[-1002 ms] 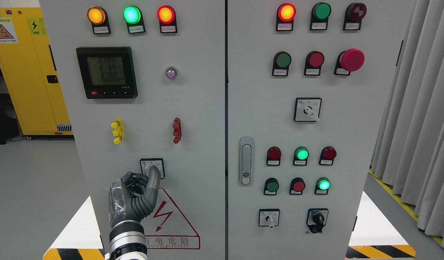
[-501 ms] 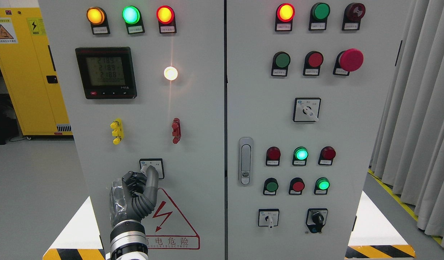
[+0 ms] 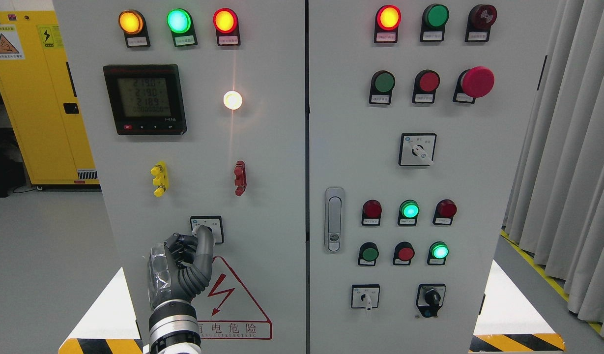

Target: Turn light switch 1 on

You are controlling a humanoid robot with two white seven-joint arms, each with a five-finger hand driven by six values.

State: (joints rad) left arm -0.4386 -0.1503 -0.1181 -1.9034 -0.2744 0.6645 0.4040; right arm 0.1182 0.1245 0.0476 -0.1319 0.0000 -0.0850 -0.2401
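The light switch [image 3: 207, 229] is a small rotary selector in a black-framed white plate, low on the left cabinet door. Its white knob points up and to the left. My left hand [image 3: 195, 241] comes up from the bottom edge, with its fingers [image 3: 206, 246] curled around the knob from below and hiding its lower part. Above it, the round lamp [image 3: 232, 100] beside the meter glows bright white. My right hand does not show.
The left door also carries a digital meter [image 3: 144, 98], a yellow terminal [image 3: 159, 178], a red terminal [image 3: 240, 177] and a red warning triangle [image 3: 233, 300]. The right door has push buttons, selectors and a door handle [image 3: 334, 219]. A yellow cabinet [image 3: 36, 98] stands at far left, curtains [image 3: 572, 172] at right.
The round lamp went from dark purple to bright white. The knob has turned to the left, and my left hand has shifted slightly to the left while staying on the switch.
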